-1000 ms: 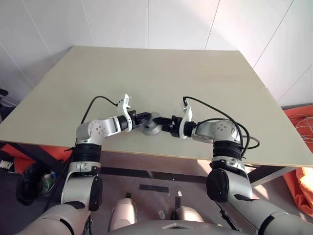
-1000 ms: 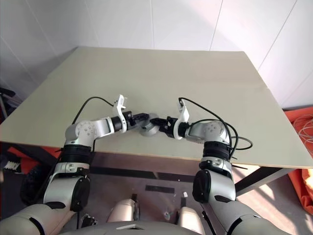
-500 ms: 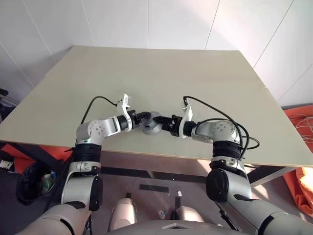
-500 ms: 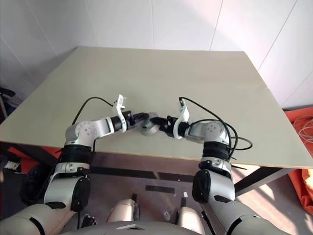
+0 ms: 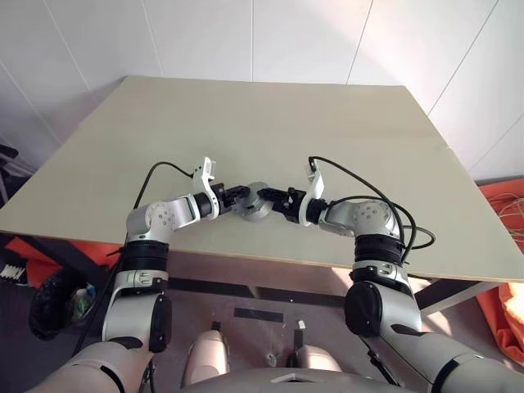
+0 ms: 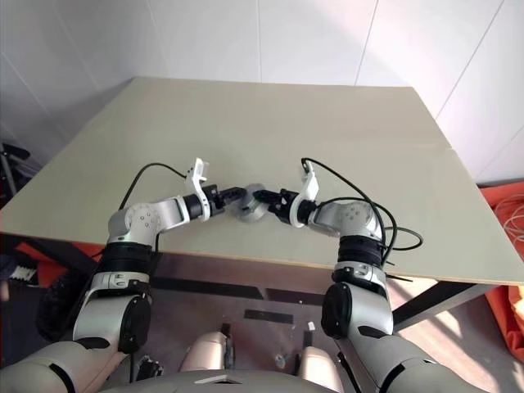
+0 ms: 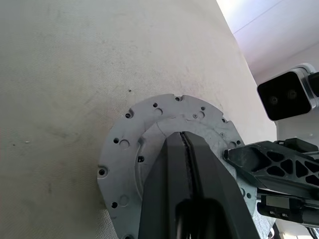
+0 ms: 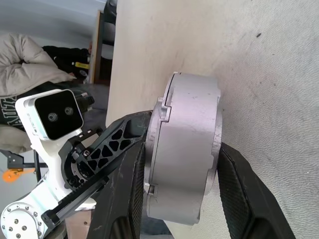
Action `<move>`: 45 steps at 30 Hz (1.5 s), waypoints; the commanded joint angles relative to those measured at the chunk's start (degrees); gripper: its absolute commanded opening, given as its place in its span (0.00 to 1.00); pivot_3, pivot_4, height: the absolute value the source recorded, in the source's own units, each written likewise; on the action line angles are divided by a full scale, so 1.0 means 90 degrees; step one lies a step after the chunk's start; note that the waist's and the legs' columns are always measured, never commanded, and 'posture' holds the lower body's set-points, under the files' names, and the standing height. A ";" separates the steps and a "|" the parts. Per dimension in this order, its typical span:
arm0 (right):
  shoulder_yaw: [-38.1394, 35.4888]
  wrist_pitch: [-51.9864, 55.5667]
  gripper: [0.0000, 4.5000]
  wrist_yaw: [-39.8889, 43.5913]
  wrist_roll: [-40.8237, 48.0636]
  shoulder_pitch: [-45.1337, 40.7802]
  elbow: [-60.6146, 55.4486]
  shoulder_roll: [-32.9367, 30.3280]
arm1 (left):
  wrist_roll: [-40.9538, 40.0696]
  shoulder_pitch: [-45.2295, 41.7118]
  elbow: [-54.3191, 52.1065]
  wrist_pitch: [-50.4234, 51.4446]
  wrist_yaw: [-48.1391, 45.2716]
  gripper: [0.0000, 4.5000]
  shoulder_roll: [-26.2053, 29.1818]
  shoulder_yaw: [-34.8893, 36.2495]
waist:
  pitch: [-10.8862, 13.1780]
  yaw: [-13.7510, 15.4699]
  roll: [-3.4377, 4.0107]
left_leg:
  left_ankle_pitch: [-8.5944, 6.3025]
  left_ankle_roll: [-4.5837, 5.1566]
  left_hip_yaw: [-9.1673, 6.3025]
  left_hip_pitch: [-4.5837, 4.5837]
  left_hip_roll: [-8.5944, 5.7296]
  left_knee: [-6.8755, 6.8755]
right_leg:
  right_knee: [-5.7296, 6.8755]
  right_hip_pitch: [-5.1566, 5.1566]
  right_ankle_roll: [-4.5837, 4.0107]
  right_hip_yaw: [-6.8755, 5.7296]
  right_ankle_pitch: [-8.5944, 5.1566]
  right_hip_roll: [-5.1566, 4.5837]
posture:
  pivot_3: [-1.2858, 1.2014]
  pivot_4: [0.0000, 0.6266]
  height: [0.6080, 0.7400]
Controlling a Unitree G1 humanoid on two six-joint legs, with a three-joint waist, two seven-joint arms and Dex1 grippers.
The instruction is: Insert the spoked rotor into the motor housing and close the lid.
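Observation:
A silvery-grey round motor housing [image 5: 256, 207] hangs just above the table near its front edge, between my two grippers. My right gripper [image 8: 180, 149] is shut on its thick cylindrical body [image 8: 187, 114], one finger on each side. My left gripper [image 7: 184, 135] is shut, its joined fingertips pressed against the housing's flat flanged face [image 7: 127, 144], which is dotted with screw holes. In the head views the left gripper [image 5: 241, 196] meets the housing from the left and the right gripper [image 5: 267, 197] from the right. The spoked rotor and the lid are hidden.
The beige table [image 5: 270, 123] stretches far behind the grippers, and its front edge [image 5: 246, 255] lies close below them. Black cables [image 5: 360, 184] loop off both wrists. Orange material [image 5: 503, 205] lies on the floor at the right.
The right wrist has tilted a little and the housing has shifted slightly. Both grips are unchanged. The head view itself has shifted a bit.

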 commanded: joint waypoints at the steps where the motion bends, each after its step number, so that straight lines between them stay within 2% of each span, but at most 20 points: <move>1: 0.0138 -0.0140 0.45 0.0185 0.0293 -0.0327 -0.0026 0.0074 | 0.0129 0.0081 0.0208 0.0081 0.0071 0.00 -0.0051 -0.0160 | 0.0000 0.0034 0.0000 | 0.0000 0.0000 0.0000 0.0000 0.0000 0.0000 | 0.0000 0.0000 0.0000 0.0000 0.0000 0.0000 | 0.52 0.00 1.00; 15: 0.0412 -0.0338 0.45 0.0240 0.0208 -0.0272 0.0103 -0.0048 | 0.0177 0.0068 0.0227 0.0049 0.0055 0.00 -0.0046 -0.0141 | -0.0001 0.0071 0.0000 | 0.0000 -0.0001 -0.0001 0.0006 0.0000 0.0007 | 0.0010 0.0006 0.0001 -0.0001 0.0001 -0.0001 | 0.52 0.00 1.00; 21: 0.0139 -0.0495 0.45 -0.0011 0.0240 -0.0380 0.0426 -0.0049 | 0.0190 0.0058 0.0249 0.0030 0.0054 0.00 -0.0037 -0.0142 | -0.0001 0.0071 0.0001 | 0.0001 -0.0001 -0.0001 0.0012 0.0000 0.0008 | 0.0014 0.0011 -0.0003 0.0000 -0.0002 -0.0001 | 0.52 0.00 1.00; 28: -0.0359 -0.0657 0.44 -0.0023 0.0740 -0.0582 0.0308 0.0070 | 0.0190 0.0054 0.0252 0.0018 0.0052 0.00 -0.0034 -0.0116 | -0.0001 0.0091 0.0001 | 0.0001 -0.0001 -0.0001 0.0005 -0.0001 0.0011 | 0.0016 0.0007 -0.0002 -0.0001 -0.0001 -0.0002 | 0.52 0.00 1.00; 37: -0.0785 -0.0741 0.44 -0.0297 0.0945 -0.0743 0.0432 0.0145 | 0.0188 0.0058 0.0265 0.0006 0.0063 0.00 -0.0034 -0.0089 | 0.0000 0.0219 -0.0001 | 0.0001 0.0000 -0.0003 -0.0056 -0.0002 0.0022 | 0.0021 -0.0045 0.0005 -0.0008 0.0004 -0.0002 | 0.52 0.00 1.00; 45: -0.0286 -0.0869 0.44 -0.0191 0.0651 -0.0578 0.0370 -0.0028 | 0.0203 0.0075 0.0248 0.0032 0.0078 0.00 -0.0059 -0.0061 | 0.0001 0.0227 -0.0002 | 0.0001 0.0000 -0.0007 -0.0074 0.0000 0.0038 | 0.0050 -0.0066 0.0008 -0.0014 0.0006 -0.0002 | 0.52 0.00 1.00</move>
